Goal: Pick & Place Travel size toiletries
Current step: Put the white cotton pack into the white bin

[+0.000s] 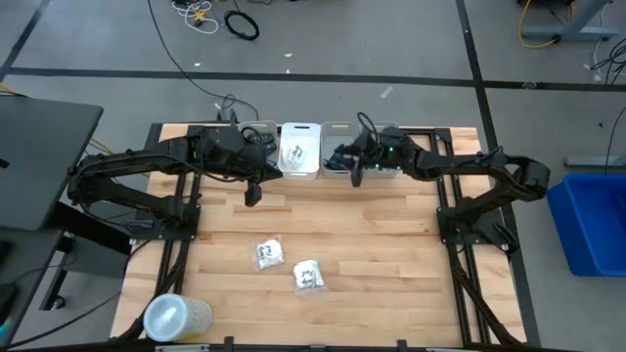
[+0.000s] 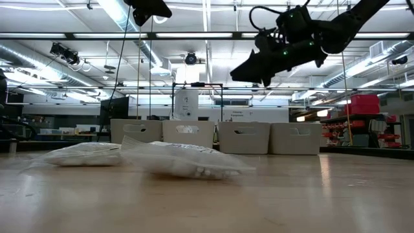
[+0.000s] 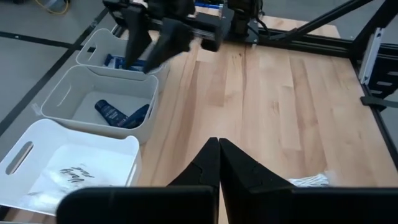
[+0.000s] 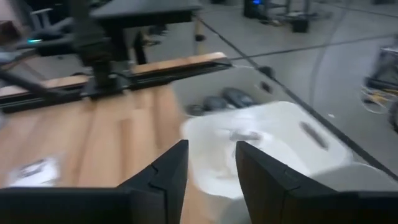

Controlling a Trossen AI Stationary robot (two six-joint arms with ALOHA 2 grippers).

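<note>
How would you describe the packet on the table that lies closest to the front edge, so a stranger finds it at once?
Start from the wooden table and its row of bins at the back. Two white crinkly packets lie alone on the open wood in front. The wanted packet is the right one, nearer the front edge than its neighbour.

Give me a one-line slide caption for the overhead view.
Both grippers, left and right, hover near the bins; two packets wait mid-table.

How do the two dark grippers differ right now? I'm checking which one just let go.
The left gripper has its fingers pressed shut and hangs over bare wood beside the bins; the right gripper has its fingers apart and hangs above a white plastic bin. Neither holds anything.
</note>
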